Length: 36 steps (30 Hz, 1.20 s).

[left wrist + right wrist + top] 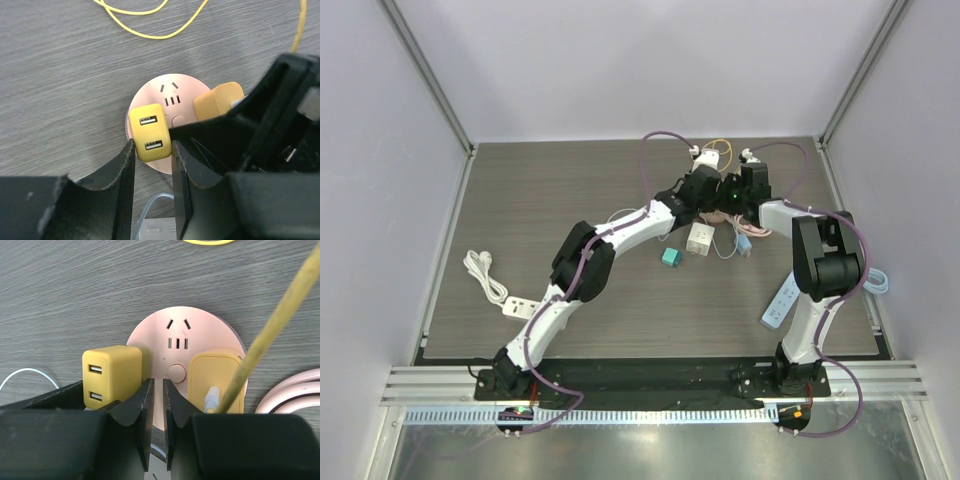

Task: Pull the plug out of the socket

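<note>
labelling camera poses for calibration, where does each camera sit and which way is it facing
Top external: above and behind the bases, looking down at the table; left arm and right arm both show.
Left wrist: on the left arm, looking down at the pink socket; left tool clamps the usb plug.
Right wrist: on the right arm, facing the same socket; right tool, shut, shows between usb plug and corded plug.
Shared: both wrist views hold socket and both yellow plugs.
</note>
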### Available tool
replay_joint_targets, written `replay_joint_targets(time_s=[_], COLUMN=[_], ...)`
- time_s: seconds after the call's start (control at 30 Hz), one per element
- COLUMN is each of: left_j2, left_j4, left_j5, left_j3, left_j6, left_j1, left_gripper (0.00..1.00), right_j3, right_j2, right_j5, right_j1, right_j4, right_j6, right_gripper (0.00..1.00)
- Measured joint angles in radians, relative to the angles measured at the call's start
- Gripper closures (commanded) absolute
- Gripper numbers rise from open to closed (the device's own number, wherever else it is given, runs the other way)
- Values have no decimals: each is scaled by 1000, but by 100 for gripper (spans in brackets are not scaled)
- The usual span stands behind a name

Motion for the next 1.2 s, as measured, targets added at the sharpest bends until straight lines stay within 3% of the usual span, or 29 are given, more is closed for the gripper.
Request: replay_joint_targets(time_s=[0.2, 0.43, 0.67, 0.8, 0.93, 1.1, 1.2], left_j2=[0, -14, -51, -66, -67, -67, -69], left_j4=[-11, -3, 10, 20, 32, 55, 83], left_j5=[120, 143, 166, 185, 214, 245, 270], left_j3=[1, -29, -86, -107, -111, -116, -130], left_j6=[-142, -159, -100, -45, 9, 58, 87], left_j1=[52, 61, 60, 56, 55, 55, 55], left_gripper=[100, 100, 100, 100, 100, 100, 100], right_j3=[4, -2, -46, -47, -51, -93, -102], right_j2=[5, -12, -169, -319, -401, -391, -346], right_j5=[-6, -41, -37, 17, 24, 2, -16], right_j1=[0, -2, 5, -5, -91, -259, -293], right_j4=[2, 7, -113, -192, -214, -237, -235], right_j6=[-15, -18, -34, -63, -74, -74, -74], right_gripper=[79, 71, 56, 53, 53, 53, 49])
